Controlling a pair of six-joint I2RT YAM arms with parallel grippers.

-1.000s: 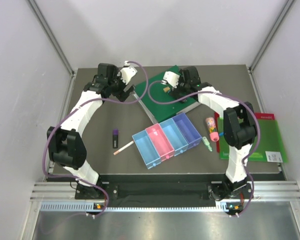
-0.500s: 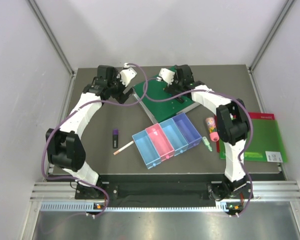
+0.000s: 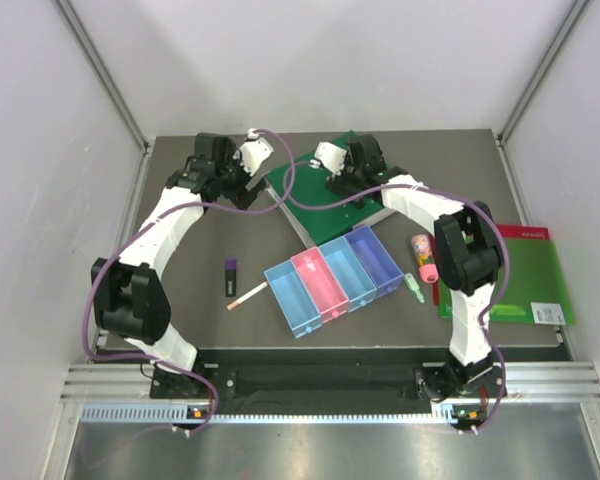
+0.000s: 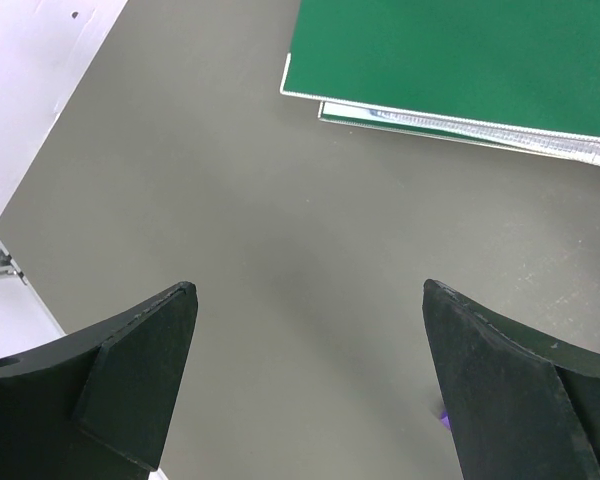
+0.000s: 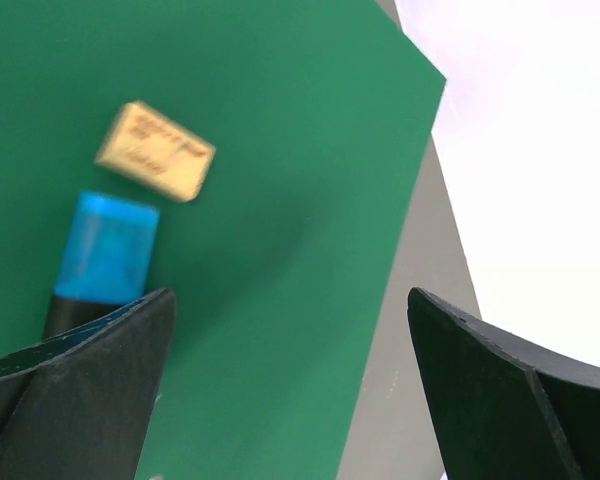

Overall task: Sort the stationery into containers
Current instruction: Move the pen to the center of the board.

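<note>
My right gripper (image 5: 290,300) (image 3: 340,178) hovers open over a green folder (image 5: 280,150) (image 3: 325,205) at the back of the table. On the folder lie a tan eraser (image 5: 156,151) and a blue-capped marker (image 5: 105,250), both just beyond my left finger's tip. My left gripper (image 4: 308,290) (image 3: 242,183) is open above bare table, short of the folder's corner (image 4: 460,50). Four containers stand in a row: light blue (image 3: 292,297), pink (image 3: 320,282), blue (image 3: 347,272) and purple (image 3: 376,258). A purple marker (image 3: 230,277) and a pink-tipped pen (image 3: 247,294) lie left of them.
A pink item (image 3: 423,258) and a small green item (image 3: 415,288) lie right of the containers. A green book (image 3: 525,285) on a red one rests at the right edge. The table's left edge (image 4: 40,200) meets the white wall.
My right gripper has moved only slightly over the green folder, now covering the eraser in the top view. The left arm has barely moved.
</note>
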